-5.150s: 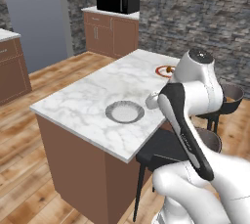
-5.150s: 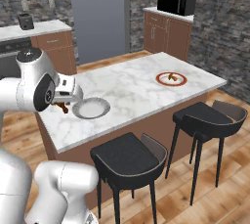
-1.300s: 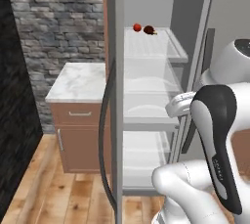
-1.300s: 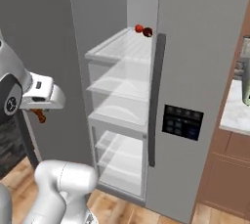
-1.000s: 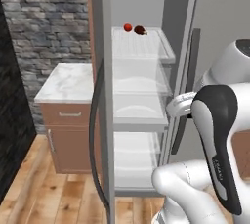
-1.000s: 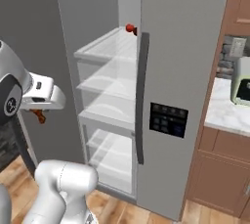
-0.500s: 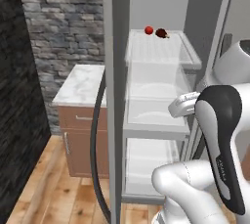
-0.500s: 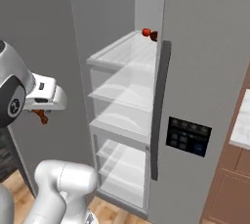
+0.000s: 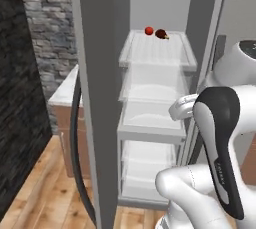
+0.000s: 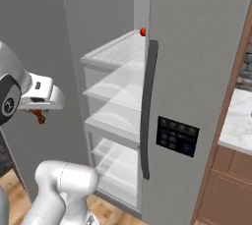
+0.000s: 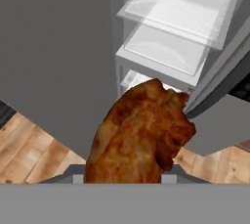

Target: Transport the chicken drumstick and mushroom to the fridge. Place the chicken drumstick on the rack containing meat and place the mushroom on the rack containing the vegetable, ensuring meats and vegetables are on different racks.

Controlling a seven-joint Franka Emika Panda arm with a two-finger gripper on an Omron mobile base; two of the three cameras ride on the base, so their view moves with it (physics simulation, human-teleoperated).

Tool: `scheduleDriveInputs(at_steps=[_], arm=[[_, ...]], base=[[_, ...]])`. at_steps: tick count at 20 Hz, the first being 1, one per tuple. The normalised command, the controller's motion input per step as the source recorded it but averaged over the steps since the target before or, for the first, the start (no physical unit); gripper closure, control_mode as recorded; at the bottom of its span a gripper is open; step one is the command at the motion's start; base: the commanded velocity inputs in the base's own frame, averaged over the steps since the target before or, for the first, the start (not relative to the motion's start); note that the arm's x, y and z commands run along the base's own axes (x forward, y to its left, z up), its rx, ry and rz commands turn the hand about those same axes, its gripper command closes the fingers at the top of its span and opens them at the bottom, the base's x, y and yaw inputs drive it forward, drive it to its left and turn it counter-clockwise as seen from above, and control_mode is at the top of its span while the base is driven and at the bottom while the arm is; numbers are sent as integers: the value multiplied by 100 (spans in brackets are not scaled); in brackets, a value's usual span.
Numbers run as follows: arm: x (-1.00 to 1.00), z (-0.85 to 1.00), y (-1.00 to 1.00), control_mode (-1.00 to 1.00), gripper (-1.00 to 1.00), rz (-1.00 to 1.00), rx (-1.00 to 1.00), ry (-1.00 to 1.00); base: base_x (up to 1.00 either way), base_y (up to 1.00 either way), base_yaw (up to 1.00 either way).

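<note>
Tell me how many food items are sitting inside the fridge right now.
2, side by side on the top rack: the red tomato and beside it the dark meat chunk. Lower racks look bare, though parts are hidden.

The arm (image 9: 220, 138) is glossy white, built of rounded, bulbous segments. A long black curved panel runs down one link, carrying a small pale marking. A round dark joint cap with a white logo sits beside a boxy white hand (image 10: 42, 94).
</note>
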Motion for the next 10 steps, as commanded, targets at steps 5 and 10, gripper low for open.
scheduleDriveInputs(at_steps=[5,10], arm=[[0,0,0,100,100,0,0,0],[0,0,0,100,100,0,0,0]], base=[[40,-21,1],[95,11,0]])
